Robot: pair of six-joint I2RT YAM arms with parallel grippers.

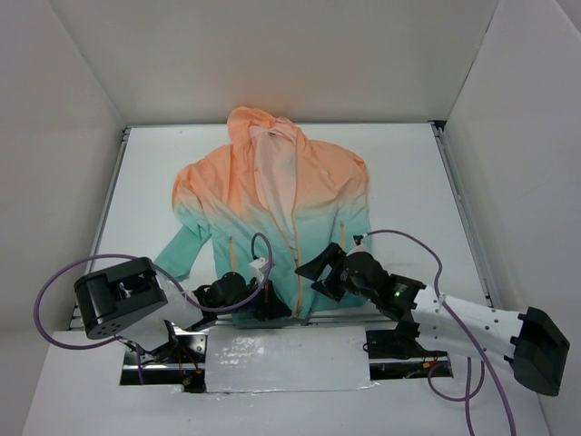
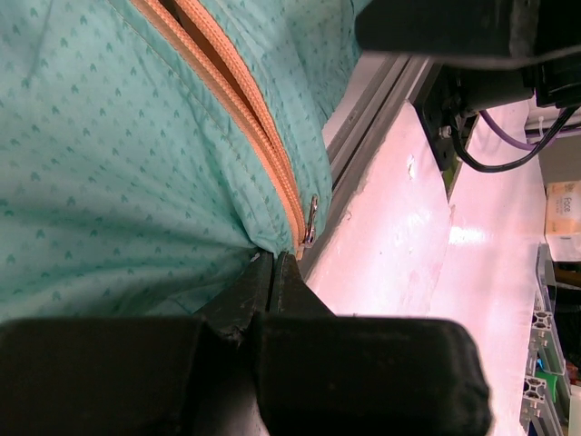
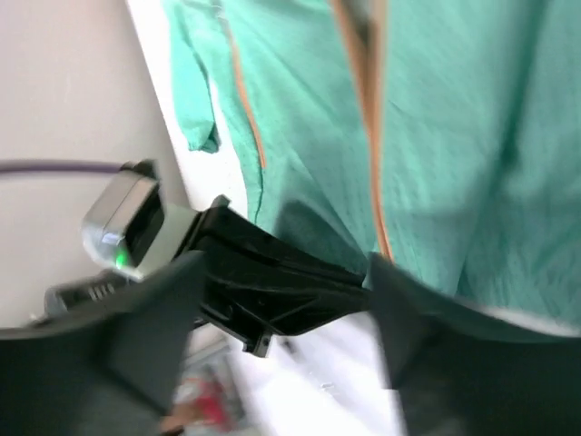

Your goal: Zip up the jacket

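The left claw (image 2: pixel 274 271) is clamping the jacket (image 1: pixel 318 195) at its hem beside the slider (image 2: pixel 311 218); the right claw (image 1: pixel 320 275) is hovering, jaws apart, likely needing that slider next.

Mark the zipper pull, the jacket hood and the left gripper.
zipper pull (image 2: pixel 311 220), left wrist view, its metal tab.
jacket hood (image 1: pixel 247 123), top external view, its peach crown.
left gripper (image 2: pixel 275 263), left wrist view, between its shut fingertips.
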